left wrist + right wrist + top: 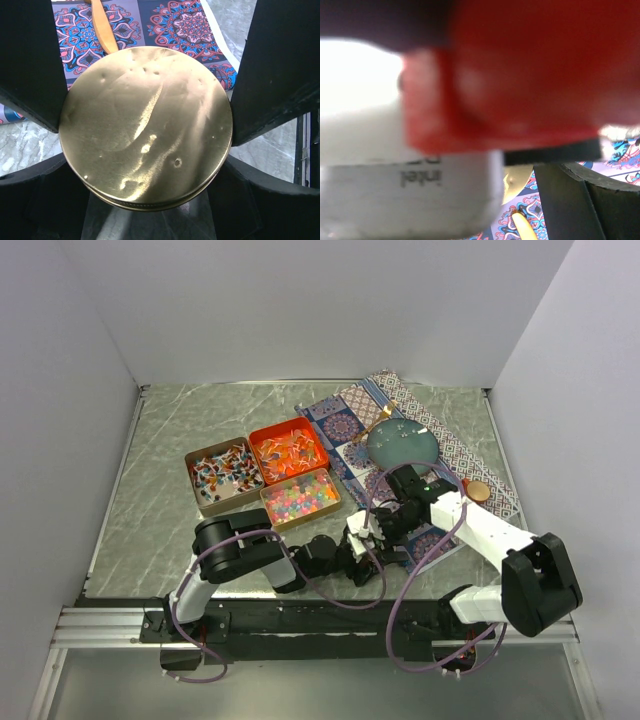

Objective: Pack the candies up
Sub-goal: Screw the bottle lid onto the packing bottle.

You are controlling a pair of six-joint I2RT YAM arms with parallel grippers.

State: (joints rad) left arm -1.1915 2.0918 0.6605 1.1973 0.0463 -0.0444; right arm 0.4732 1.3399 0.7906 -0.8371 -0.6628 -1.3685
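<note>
At the packing table: pinching a round gold lid [147,127] edge to edge in the left gripper [360,543], one dark finger [30,60] pressed against each side. Beneath it, a mandala-patterned cloth [190,25] with a wooden handle [102,27] lying across. Not clear whether a jar sits under the lid.

Parked hard against it, the right gripper [392,520], with its wrist view filled by a red shape [520,75] and a white casing [395,190] marked "intel". It is spread wide.

The candies lie in three metal tins [190,475] set touching one another: wrapped ones [225,473], orange-red pieces [290,450] and multicoloured beads [300,497]. All left of the cloth, apart from both claws.

Judged a lid-handling step ahead of the filling. To do it well:
- Keep the lid level and hold it by the rim only.
- Back the right arm off first, sparing the wrists a knock.
- Carry the lid low to a bare patch of cloth, clear of the round teal plate [402,443].
- Release softly, flat side down, to stop any roll toward the tins.
</note>
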